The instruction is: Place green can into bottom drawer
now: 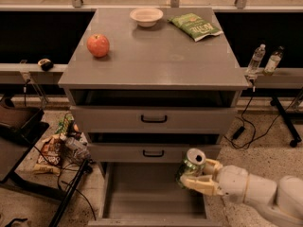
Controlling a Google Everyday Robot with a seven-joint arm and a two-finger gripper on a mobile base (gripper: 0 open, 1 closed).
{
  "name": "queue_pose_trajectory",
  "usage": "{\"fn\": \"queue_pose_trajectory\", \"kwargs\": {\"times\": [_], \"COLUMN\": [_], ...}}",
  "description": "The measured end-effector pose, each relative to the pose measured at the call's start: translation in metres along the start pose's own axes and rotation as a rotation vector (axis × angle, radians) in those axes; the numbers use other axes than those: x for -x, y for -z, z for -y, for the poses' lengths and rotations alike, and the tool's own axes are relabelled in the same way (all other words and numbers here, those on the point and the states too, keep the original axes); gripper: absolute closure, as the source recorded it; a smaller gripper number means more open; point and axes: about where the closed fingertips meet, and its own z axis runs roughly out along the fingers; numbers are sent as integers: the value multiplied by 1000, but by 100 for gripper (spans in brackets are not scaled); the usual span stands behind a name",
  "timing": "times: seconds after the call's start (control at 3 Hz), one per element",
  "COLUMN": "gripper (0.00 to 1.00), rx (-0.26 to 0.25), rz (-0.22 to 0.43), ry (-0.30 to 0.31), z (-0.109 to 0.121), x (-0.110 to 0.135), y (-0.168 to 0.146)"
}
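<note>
Camera view: a grey metal cabinet with a flat tabletop (pixel 156 60) is seen from above and in front. On the floor beyond the tabletop's left edge, a heap of coloured snack packets (pixel 49 150) is seen among black cables.

A round red apple (pixel 98 45) is placed on the tabletop near its left edge, about halfway back. A small shallow white bowl (pixel 146 16) is set at the far edge, close to the middle. A flat green chip bag (pixel 194 26) is laid by the far right corner, well apart from the apple. Past the right edge, two clear plastic bottles (pixel 256 58) are stood side by side on a ledge.

Under the front edge, the top drawer (pixel 154 119) and the middle drawer (pixel 153 152), each with a black handle, are pulled partly open. The grey bottom drawer (pixel 142 193) beneath them is pulled out, and its plain flat floor is exposed.

The green can (pixel 191 167), a small metal cylinder with a silver top, is held below the tabletop's front right corner, over the right side of the bottom drawer and just under the middle drawer's front. It is tilted, with the top turned up towards the camera. The cream two-finger gripper (pixel 196 175) is clamped on the can's body, and the white arm is extended in from the lower right. Whether the can is touching the drawer cannot be told.
</note>
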Motion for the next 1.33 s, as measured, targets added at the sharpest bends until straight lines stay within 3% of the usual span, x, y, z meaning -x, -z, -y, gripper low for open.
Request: {"fn": "queue_pose_trajectory", "kwargs": {"times": [0.33,0.67,1.33], "gripper": [100,100,100], "rx": [-29,-43,-47], "rz": [8,-27,-51], "ry": [33,50,51], "z": [7,14,11], "x": [-48,-78,-86], "y": [-22,-36,-44]}}
